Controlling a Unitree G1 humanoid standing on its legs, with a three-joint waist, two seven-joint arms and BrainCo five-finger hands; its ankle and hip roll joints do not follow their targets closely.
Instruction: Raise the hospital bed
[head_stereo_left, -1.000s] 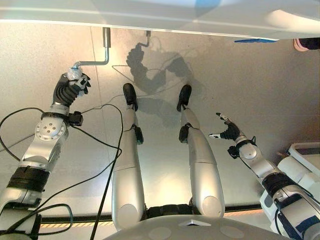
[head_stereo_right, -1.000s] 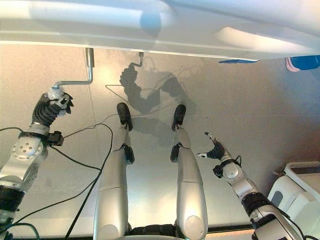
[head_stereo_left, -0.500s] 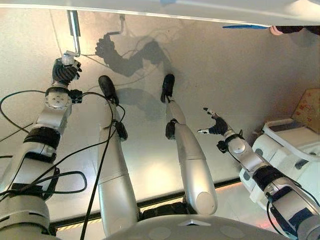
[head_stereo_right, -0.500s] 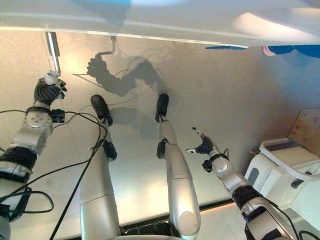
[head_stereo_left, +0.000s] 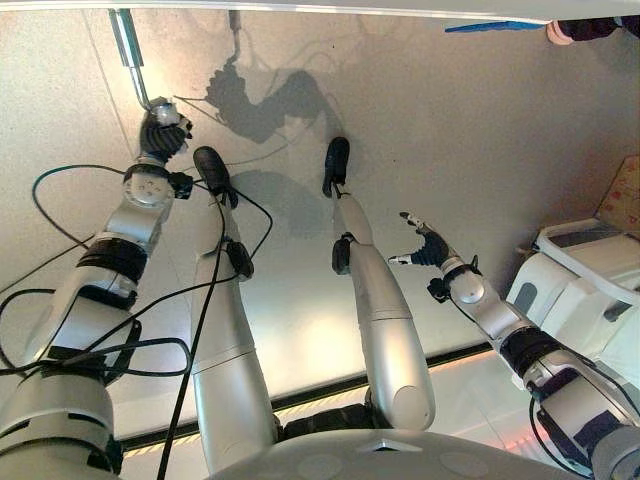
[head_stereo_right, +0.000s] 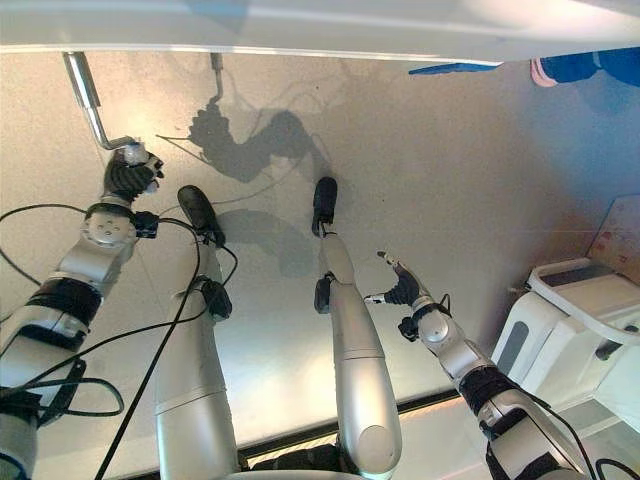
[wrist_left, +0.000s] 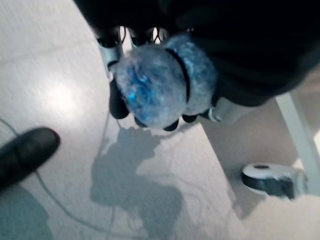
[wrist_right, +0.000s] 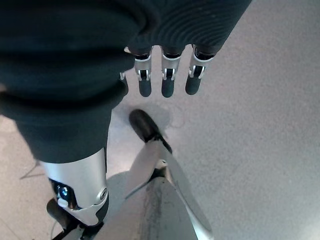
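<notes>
Crank position is what differs for me from a second ago: the metal crank (head_stereo_right: 92, 100) had its arm lying level out to the left of its shaft, and now the shaft slants down from the hospital bed's (head_stereo_right: 300, 25) underside edge with only a short bend at the bottom reaching the grip. The head camera has swung as well, so the whole floor (head_stereo_left: 480, 150) sits differently in the picture.

On my far left, the left hand (head_stereo_left: 160, 130) is stretched well forward, arm nearly straight, fingers curled tight round the crank handle (wrist_left: 162, 85), a rounded pale blue-grey knob that I see end-on in the left wrist view with the dark tips wrapped over its far rim. A bed castor (wrist_left: 272, 180) stands on the floor beyond it.

Over to the right, my right hand (head_stereo_right: 402, 288) hangs low beside the body, away from the bed, fingers straight and apart, holding nothing. Further right, a white machine (head_stereo_right: 570, 320) stands on the floor.
</notes>
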